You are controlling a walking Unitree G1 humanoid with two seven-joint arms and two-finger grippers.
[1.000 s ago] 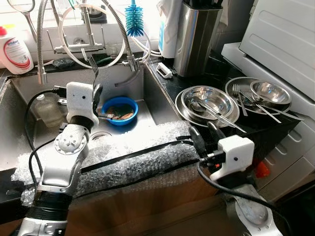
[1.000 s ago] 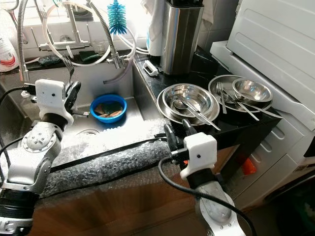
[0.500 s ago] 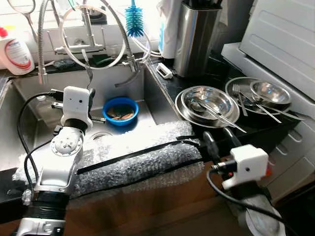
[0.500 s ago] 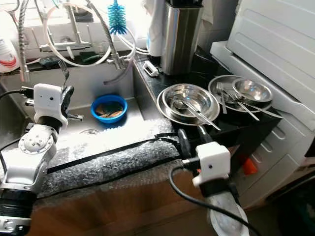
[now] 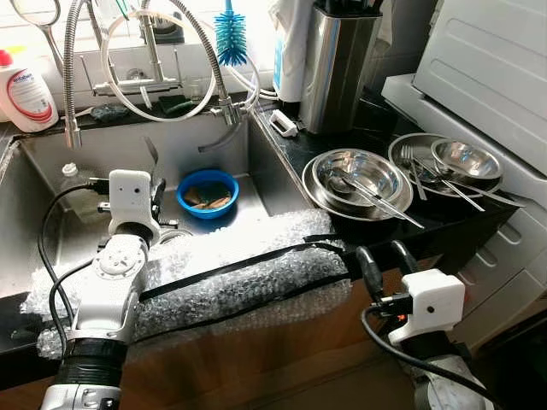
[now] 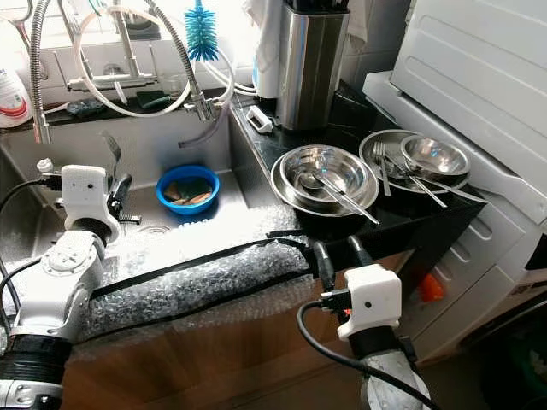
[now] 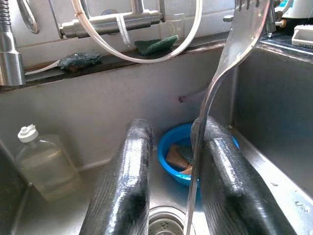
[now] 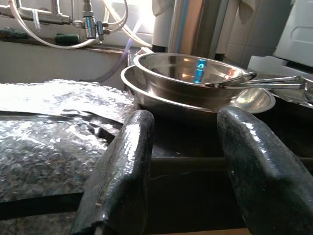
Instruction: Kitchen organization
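Sink (image 5: 51, 222): a steel basin is seen at the robot's left, its front edge padded with bubble wrap (image 5: 231, 273).
Counter (image 5: 342, 145): a dark top is seen right of the sink, carrying two stacks of steel dishes.
Near bowls (image 5: 357, 178): nested bowls with cutlery laid across them stand just right of the sink wall.
Far bowls (image 5: 453, 162): a plate and bowl with forks lie further right.
Blue bowl (image 5: 208, 191): it rests on the sink floor with scraps inside.
Left gripper (image 5: 155, 195): it is held over the sink, left of the blue bowl, with a fork leaning against one finger and the fingers spread wide.
Fork (image 7: 230, 63): it stands nearly upright, tines up.
Right gripper (image 5: 385, 260): its fingers are spread wide and empty, below the counter's front edge.
Change: over the last second the left gripper has been lowered and opened wide, and the right gripper has been lowered away from the near bowls.
Meaning: the fork is probably being set down in the sink.
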